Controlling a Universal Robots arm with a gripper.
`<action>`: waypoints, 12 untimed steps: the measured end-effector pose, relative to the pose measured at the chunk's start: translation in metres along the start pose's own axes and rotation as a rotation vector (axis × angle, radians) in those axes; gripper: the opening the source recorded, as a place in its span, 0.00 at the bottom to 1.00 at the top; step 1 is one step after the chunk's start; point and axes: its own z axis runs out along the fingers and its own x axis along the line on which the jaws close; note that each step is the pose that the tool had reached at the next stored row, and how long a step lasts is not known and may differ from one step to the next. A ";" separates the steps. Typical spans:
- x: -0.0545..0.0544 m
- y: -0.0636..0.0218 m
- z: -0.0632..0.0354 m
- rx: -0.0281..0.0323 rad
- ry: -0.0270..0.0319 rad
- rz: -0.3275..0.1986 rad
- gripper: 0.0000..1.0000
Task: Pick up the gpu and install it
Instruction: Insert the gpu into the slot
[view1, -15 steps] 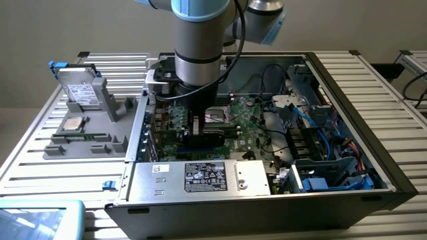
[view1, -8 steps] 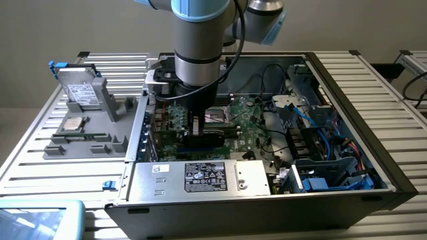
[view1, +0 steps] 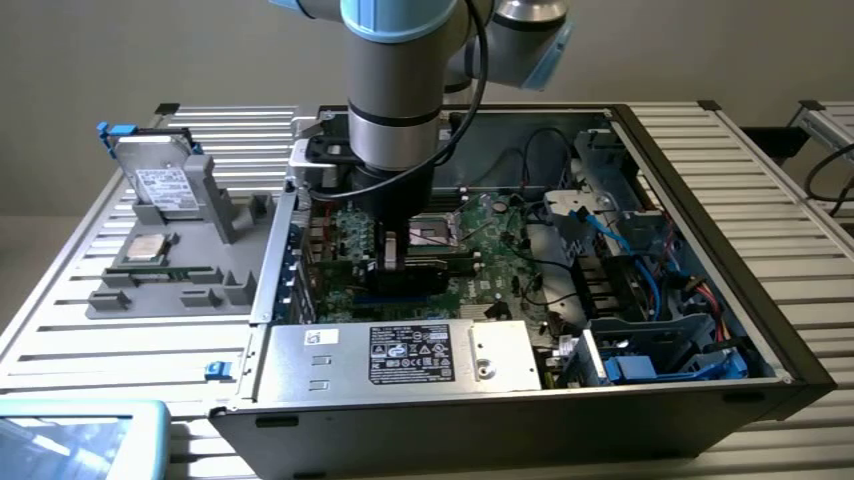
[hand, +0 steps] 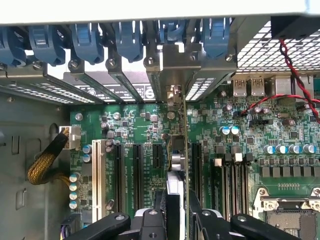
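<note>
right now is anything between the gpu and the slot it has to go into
Nothing visible. The gpu is held edge-on between the jaws, right over the motherboard's expansion slots, with no cable or part crossing under it. The slot directly below is hidden by the card itself.

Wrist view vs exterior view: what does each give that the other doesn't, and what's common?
Wrist view: the blue slot latches at the case's rear, the expansion slots, and the gpu edge-on in the gripper, in line with a slot. Exterior view: the arm, the hard drive on the gray fixture at the exterior view's left, the labelled power supply. Both: the gripper shut on the gpu, the motherboard, the CPU socket.
</note>
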 end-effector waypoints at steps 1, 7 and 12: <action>0.000 0.0000 0.0001 -0.0001 0.0002 0.000 0.28; 0.000 -0.0001 0.0012 -0.0001 0.0010 0.000 0.28; 0.000 0.0001 0.0014 0.0001 0.0006 0.000 0.28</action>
